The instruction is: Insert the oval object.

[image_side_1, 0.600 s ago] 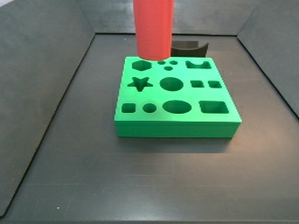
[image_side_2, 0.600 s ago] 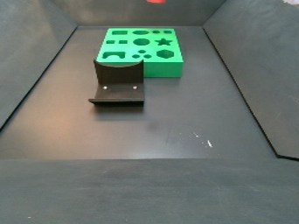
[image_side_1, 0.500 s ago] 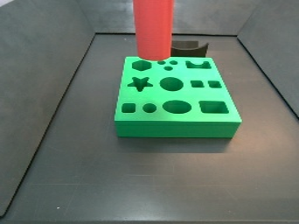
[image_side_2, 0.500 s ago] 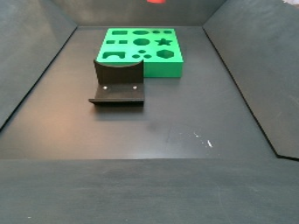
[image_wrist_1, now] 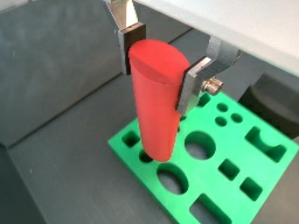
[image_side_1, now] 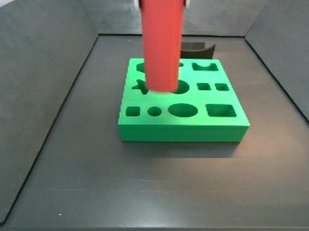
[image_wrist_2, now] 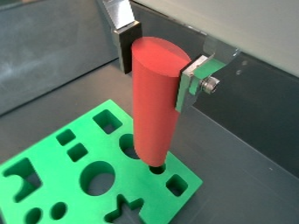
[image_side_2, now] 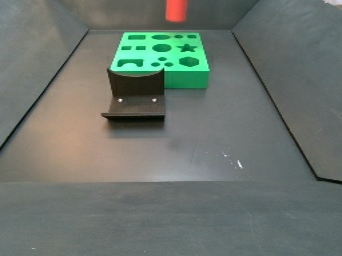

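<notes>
Gripper [image_wrist_1: 159, 61] clamps the oval object [image_wrist_1: 156, 105] near its flat top, above the green block [image_wrist_1: 222, 179]. Peg looks rigid, smooth, probably light; high grip suits insertion.

A lab test rig: dark walled bin [image_side_2: 80, 150], fixture [image_side_2: 134, 95], gripper [image_wrist_1: 162, 68]

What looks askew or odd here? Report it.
Nothing stands out. The claw holds the red oval peg upright above the green block, which sits flat and undamaged on the floor, with the fixture beside it.
</notes>
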Motion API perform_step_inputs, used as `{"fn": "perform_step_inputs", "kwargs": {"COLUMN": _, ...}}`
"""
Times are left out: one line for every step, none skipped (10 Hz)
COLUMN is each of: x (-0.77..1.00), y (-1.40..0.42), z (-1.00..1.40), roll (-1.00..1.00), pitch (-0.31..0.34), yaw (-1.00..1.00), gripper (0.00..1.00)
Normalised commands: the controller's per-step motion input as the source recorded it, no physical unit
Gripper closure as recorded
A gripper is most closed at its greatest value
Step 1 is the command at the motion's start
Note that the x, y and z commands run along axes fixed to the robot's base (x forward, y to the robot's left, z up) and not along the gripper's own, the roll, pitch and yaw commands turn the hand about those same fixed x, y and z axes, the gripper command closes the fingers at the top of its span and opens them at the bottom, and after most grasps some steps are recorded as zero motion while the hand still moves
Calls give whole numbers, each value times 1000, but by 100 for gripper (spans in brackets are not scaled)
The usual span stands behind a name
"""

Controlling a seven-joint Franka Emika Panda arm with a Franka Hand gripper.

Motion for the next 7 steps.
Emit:
{"fn": "perform_step_inputs", "kwargs": {"x": 200, "y": -166, "z": -414, "roll": -20, "pitch": 0, "yaw": 251, "gripper": 100}}
{"fn": "perform_step_inputs", "kwargs": {"x": 400, "y": -43, "z": -323, "roll": 39, "pitch": 61, "yaw": 146, "gripper": 100}}
{"fn": "perform_step_inputs", "kwargs": {"x": 497, "y": 0, "z": -303, "roll": 129, "pitch": 104, "yaw": 140, "gripper": 100}}
{"fn": "perform_step_inputs", "kwargs": {"x": 580, "y": 0, "z": -240, "roll": 233, "pitch": 154, "yaw": 131, "gripper": 100}}
{"fn": "perform_step_inputs", "kwargs": {"x": 826, "y": 0, "z": -223, "roll": 256, "pitch": 230, "yaw": 0, "gripper": 100}}
{"fn": "perform_step_inputs", "kwargs": {"x": 880, "y": 0, "z": -209, "roll": 271, "pitch": 253, "yaw": 17, "gripper": 100}}
{"fn": "perform_step_inputs", "kwargs": {"x": 903, "y": 0, "z": -220, "roll": 253, "pitch": 257, "yaw": 40, "gripper": 100}}
